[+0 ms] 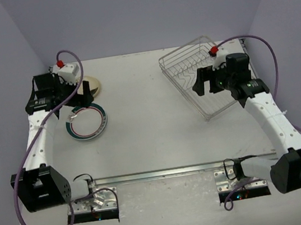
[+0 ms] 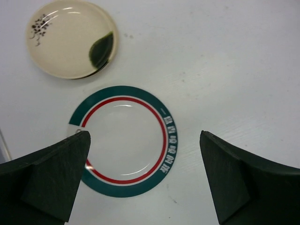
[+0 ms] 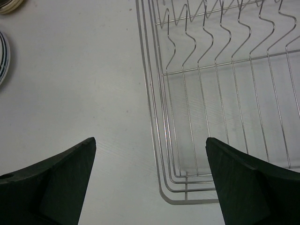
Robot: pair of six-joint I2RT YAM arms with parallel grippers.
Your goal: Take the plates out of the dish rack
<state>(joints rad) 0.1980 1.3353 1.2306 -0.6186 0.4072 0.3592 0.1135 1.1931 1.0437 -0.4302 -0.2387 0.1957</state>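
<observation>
The wire dish rack [image 1: 185,62] stands at the back right with no plates visible in it; its bare wires fill the right half of the right wrist view [image 3: 220,93]. A white plate with a green and red rim [image 1: 87,123] lies flat on the table at the left, and a small cream plate [image 1: 94,85] lies behind it. Both show in the left wrist view, the rimmed plate [image 2: 124,140] and the cream plate [image 2: 70,37]. My left gripper [image 2: 145,180] is open and empty above the rimmed plate. My right gripper [image 3: 150,183] is open and empty over the rack's near left corner.
The grey table [image 1: 153,129] has walls behind and at both sides. A metal rail [image 1: 165,172] runs along the near edge between the arm bases. Purple cables loop over both arms.
</observation>
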